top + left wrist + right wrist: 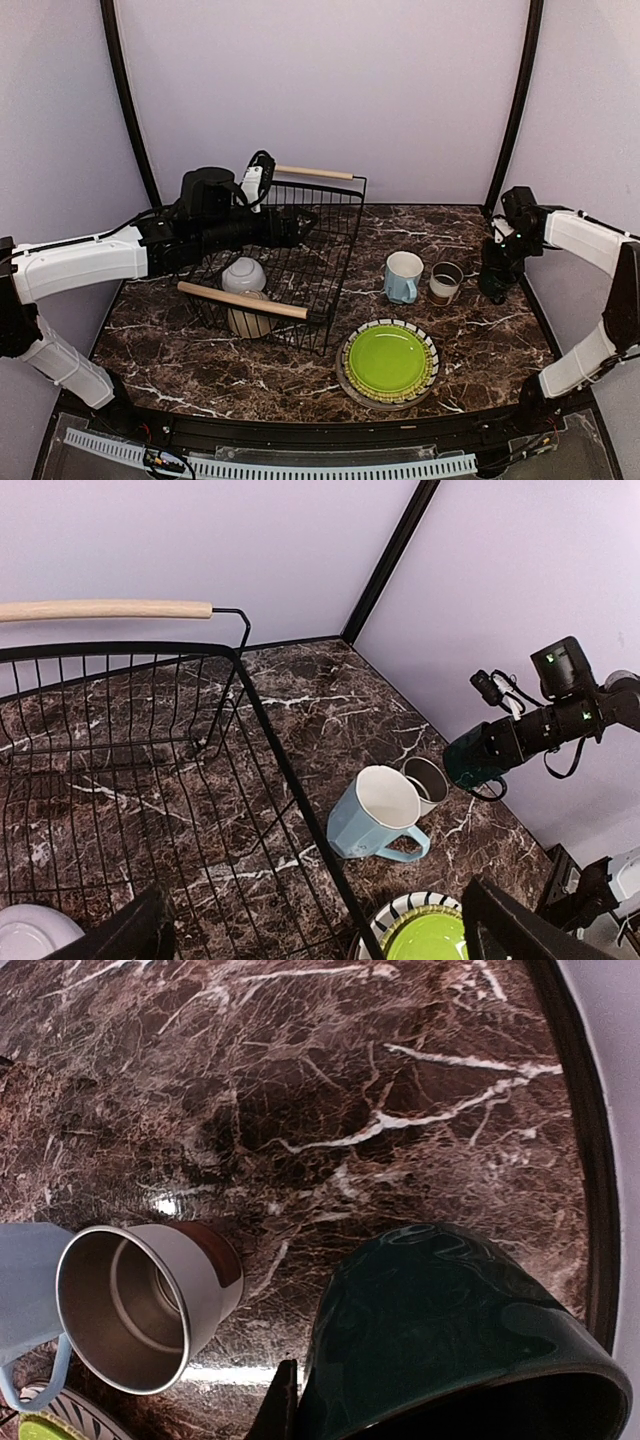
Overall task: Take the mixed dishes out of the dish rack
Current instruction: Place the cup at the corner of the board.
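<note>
You've got the black wire dish rack (315, 265) on the left, with a white bowl (244, 274) and a cream bowl (250, 322) inside. Out on the table (250, 375): light blue mug (403, 277), brown-white cup (445, 283) right beside it, lime-green plate (388, 358) stacked on the striped plate (432, 345). The dark green mug (440, 1330) is tilted, far right.

Black rack (345, 262), light blue mug (403, 277), dark green mug (450, 1330), lime-green plate (388, 360) on a black-and-white striped plate (432, 348)

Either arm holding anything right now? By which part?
Right gripper holds the dark green mug near its rim; exact contact hidden. Left gripper open, empty.
</note>
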`<act>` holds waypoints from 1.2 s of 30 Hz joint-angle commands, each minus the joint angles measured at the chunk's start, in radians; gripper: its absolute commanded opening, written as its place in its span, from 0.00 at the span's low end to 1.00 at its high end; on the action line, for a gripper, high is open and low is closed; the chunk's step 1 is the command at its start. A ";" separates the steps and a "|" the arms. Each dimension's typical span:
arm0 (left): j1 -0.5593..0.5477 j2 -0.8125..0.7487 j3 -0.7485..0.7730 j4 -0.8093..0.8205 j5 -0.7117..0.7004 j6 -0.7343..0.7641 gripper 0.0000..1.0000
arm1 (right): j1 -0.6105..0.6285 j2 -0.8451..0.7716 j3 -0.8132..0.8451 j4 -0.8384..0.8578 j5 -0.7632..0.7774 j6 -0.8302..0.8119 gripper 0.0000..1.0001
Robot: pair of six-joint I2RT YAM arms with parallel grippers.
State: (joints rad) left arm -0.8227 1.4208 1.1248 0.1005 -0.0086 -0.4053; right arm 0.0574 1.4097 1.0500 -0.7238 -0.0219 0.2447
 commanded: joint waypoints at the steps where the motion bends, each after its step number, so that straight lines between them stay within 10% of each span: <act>1: 0.004 -0.029 -0.021 -0.029 0.006 -0.013 0.99 | -0.004 0.039 -0.005 0.117 -0.062 -0.004 0.00; 18: 0.008 -0.028 -0.019 -0.116 -0.049 -0.020 0.99 | -0.004 0.141 -0.059 0.215 -0.041 0.015 0.03; 36: 0.012 0.027 0.126 -0.428 -0.133 0.088 0.99 | 0.000 -0.117 -0.079 0.217 -0.079 -0.007 0.67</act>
State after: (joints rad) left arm -0.8200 1.4223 1.1744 -0.1585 -0.1013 -0.3630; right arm 0.0582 1.3724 0.9760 -0.5236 -0.0906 0.2558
